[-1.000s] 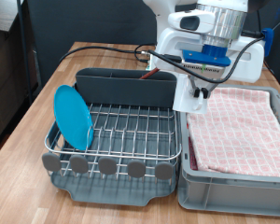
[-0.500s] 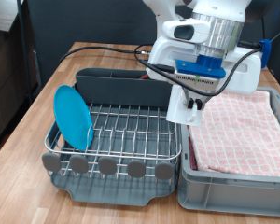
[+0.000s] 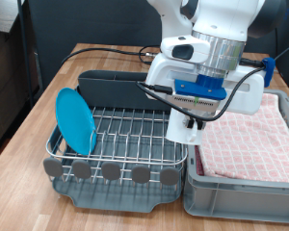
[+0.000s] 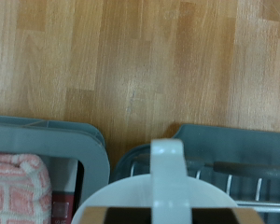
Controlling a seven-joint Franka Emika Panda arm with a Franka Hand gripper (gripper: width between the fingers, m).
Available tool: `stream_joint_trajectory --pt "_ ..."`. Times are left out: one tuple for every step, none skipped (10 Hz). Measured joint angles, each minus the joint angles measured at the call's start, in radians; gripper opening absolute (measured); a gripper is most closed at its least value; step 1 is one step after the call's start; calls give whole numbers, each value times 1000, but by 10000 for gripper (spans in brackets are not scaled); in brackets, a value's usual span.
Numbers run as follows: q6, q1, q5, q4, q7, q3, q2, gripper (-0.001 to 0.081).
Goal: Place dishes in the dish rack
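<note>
My gripper (image 3: 190, 117) is shut on the white cup (image 3: 182, 127) and holds it over the dish rack's (image 3: 125, 137) right edge, next to the bin. In the wrist view the cup's handle lies between both fingers (image 4: 168, 173). The light-blue plate (image 3: 75, 120) stands upright in the rack's left side. The grey utensil caddy (image 3: 111, 87) runs along the rack's back. A row of grey discs (image 3: 111, 170) lines its front. The wooden spoon does not show.
A grey bin lined with pink checkered cloth (image 3: 250, 135) stands at the exterior view's right of the rack; it also shows in the wrist view (image 4: 19, 187). Black cables (image 3: 106, 53) cross the wooden table (image 3: 48, 87) behind the caddy.
My gripper has carried the white cup down and towards the exterior view's left, from the bin's back corner to the rack's right edge. The plate has not moved.
</note>
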Motion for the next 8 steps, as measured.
stream_joint_trajectory --pt "0 -7 8 17 -10 2 18 70" --pt "0 -14 17 32 -20 4 35 70" --pt "1 -23 27 47 -30 8 53 70" --pt "1 -33 36 63 -39 14 69 70" --pt "1 -43 46 78 -50 18 87 70" --pt "0 -52 50 93 -59 24 105 70" --pt "1 -60 53 108 -66 28 122 70" --pt "1 -68 58 122 -75 33 139 70"
